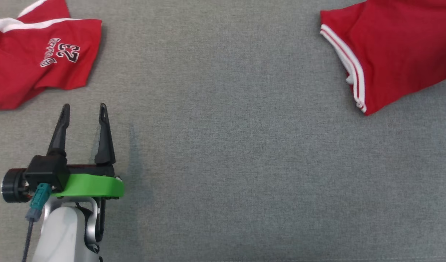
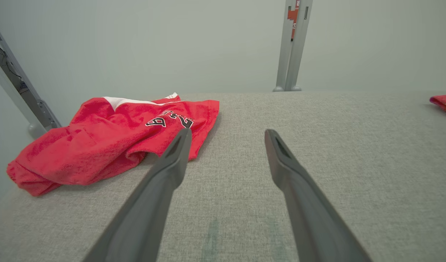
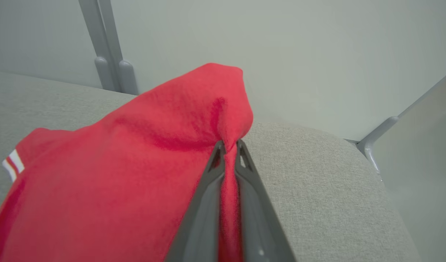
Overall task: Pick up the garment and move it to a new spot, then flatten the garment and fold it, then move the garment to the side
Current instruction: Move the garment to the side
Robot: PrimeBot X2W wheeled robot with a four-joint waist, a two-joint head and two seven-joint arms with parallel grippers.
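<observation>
Right claw pinched on the red shirt (2 o'clock, head view). Left claw spread wide over grey tabletop; numbered jersey at 10 o'clock.

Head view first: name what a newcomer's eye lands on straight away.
Two red garments stand out on the grey surface: a crumpled jersey numbered 23 at upper left, a white-trimmed garment at upper right. The right gripper pinches a fold of the latter; the left gripper sits open near the jersey.
</observation>
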